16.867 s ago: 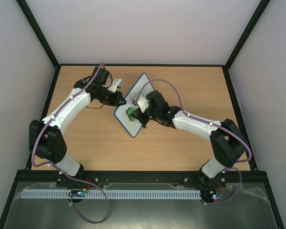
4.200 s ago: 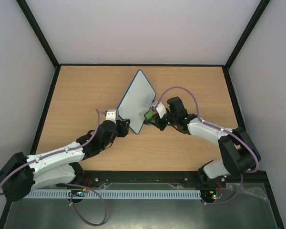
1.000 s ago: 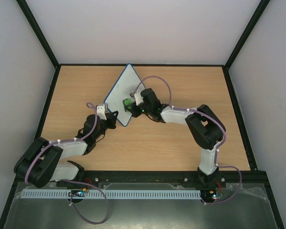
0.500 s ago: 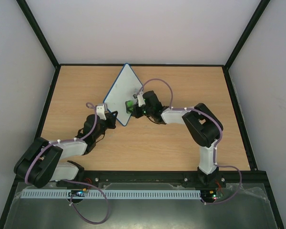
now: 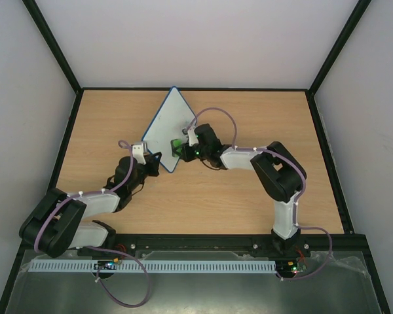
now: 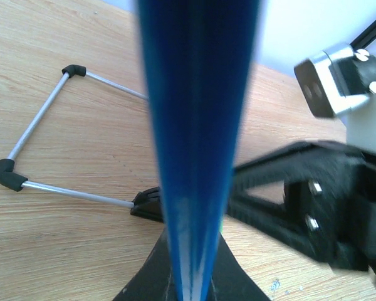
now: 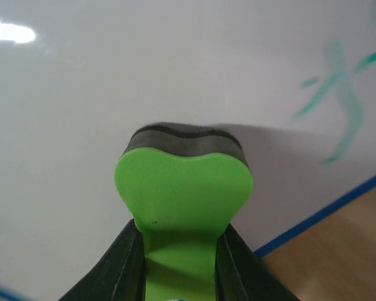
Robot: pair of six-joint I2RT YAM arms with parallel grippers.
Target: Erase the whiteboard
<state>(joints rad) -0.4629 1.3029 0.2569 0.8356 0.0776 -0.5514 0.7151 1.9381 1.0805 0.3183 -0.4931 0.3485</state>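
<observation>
Looking from above: small white, blue-framed whiteboard stands tilted near the far edge of the wood-grain desk, left of centre, its long axis running from the far edge toward the near-left corner.
Left tool: clamped on the board's near corner.
Right tool: at the board's face, closed on a green foam eraser block laid against it.
Left wrist: blue frame sits edge-on between the jaws; wire stand with black feet rests on the desk to the left.
Right wrist: the eraser's dark felt touches the white face; green pen marks lie up and right of it, near the blue rim, but the next sweep likely goes left, away from them.
Room: white back wall rises close behind the board.
</observation>
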